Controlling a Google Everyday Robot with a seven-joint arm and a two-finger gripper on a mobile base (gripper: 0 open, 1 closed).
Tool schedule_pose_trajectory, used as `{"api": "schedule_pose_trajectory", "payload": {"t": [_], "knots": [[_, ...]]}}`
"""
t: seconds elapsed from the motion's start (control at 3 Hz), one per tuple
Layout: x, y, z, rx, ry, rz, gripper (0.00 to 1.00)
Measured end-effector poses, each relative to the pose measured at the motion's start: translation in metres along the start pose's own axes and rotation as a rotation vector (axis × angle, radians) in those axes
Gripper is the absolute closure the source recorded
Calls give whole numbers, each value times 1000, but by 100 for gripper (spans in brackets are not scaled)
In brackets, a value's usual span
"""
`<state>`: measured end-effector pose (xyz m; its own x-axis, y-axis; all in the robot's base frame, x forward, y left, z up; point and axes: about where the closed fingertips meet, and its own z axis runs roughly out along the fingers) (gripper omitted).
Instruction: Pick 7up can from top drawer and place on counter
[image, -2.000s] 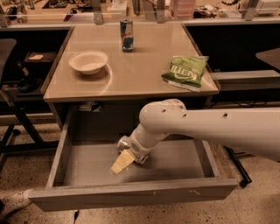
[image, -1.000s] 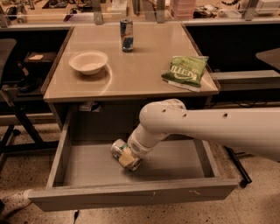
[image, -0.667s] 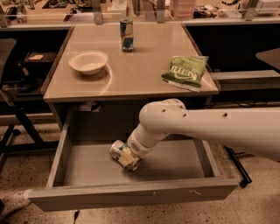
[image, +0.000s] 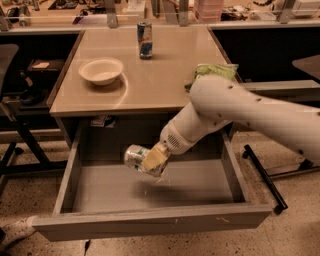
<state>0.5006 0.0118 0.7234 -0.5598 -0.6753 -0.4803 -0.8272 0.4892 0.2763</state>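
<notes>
The 7up can (image: 134, 156), small, silver and dented, is held in my gripper (image: 151, 162), which is shut on it. The can hangs tilted above the scuffed grey floor of the open top drawer (image: 150, 219), casting a shadow below. My white arm reaches down from the right across the counter's front edge. The beige counter (image: 150, 80) lies just behind and above the can.
On the counter stand a white bowl (image: 101, 70) at the left, a taller blue-and-silver can (image: 145, 39) at the back, and a green snack bag (image: 212, 72) at the right, partly hidden by my arm. A dark chair base is at the left.
My gripper closed on the can on the drawer floor, then lifted it up and toward the back of the drawer. The arm has risen with it.
</notes>
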Motion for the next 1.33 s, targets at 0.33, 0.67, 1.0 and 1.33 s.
{"api": "schedule_pose_trajectory", "payload": {"t": [0.33, 0.67, 1.0, 1.33], "knots": [[-23, 10, -63, -54, -53, -58, 100], [-49, 11, -107, -65, -90, -103, 100], [-83, -7, -132, -37, -95, -116, 100], [-120, -34, -138, -4, -67, -109, 100]]}}
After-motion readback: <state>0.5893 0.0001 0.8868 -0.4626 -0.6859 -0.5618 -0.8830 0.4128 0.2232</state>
